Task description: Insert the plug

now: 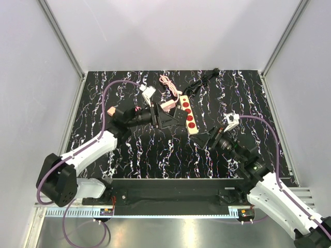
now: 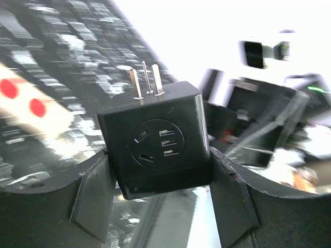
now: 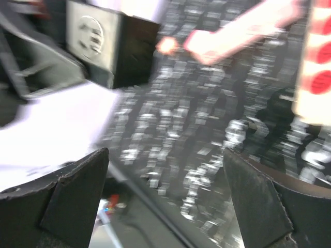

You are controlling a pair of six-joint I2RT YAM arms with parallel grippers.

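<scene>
The plug (image 2: 158,139) is a black cube with three metal prongs pointing up and away and a socket face turned toward the camera. My left gripper (image 2: 161,181) is shut on it, one finger against each side. From above, the plug (image 1: 176,120) hangs just left of the beige power strip (image 1: 187,114) with its red sockets. The strip (image 2: 31,106) shows blurred at the left of the left wrist view. My right gripper (image 1: 206,139) stands open and empty just right of the strip's near end. The right wrist view looks between its open jaws (image 3: 165,191) at the plug (image 3: 111,44) and the strip (image 3: 315,67).
A pink cable (image 1: 168,85) with a pink plug body (image 1: 167,106) lies left of the strip's back end. A black cable (image 1: 201,82) is bunched at the back of the marbled black table (image 1: 129,150). White walls enclose the table on three sides.
</scene>
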